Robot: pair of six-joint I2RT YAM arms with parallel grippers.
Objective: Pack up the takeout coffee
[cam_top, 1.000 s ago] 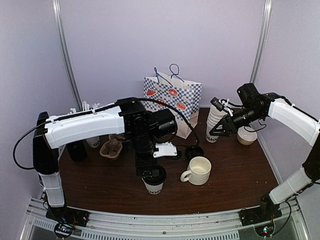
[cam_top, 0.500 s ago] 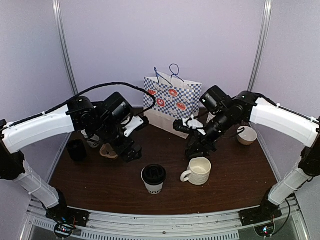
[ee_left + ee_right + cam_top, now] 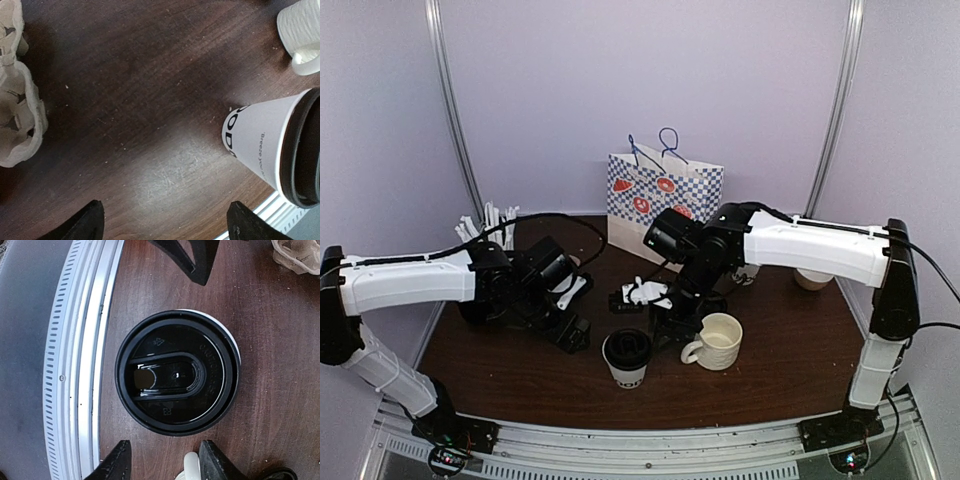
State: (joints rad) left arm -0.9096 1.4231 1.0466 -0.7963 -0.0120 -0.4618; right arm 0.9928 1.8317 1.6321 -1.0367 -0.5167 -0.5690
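Lidded coffee cup (image 3: 627, 358) upright on dark worktop (image 3: 770, 372), right pincer (image 3: 164, 461) apart just above it, left pincer (image 3: 170, 221) apart beside it, both empty

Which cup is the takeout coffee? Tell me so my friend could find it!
Look at the brown table, near the middle of its front edge. A white paper cup stands there, just left of the white mug. Unlike the mug, it has a black lid, black letters and no handle.

Bare table (image 3: 140, 125) between lidded cup (image 3: 260, 145) and cup carrier (image 3: 17, 105); mug (image 3: 300, 35) just beside the cup.
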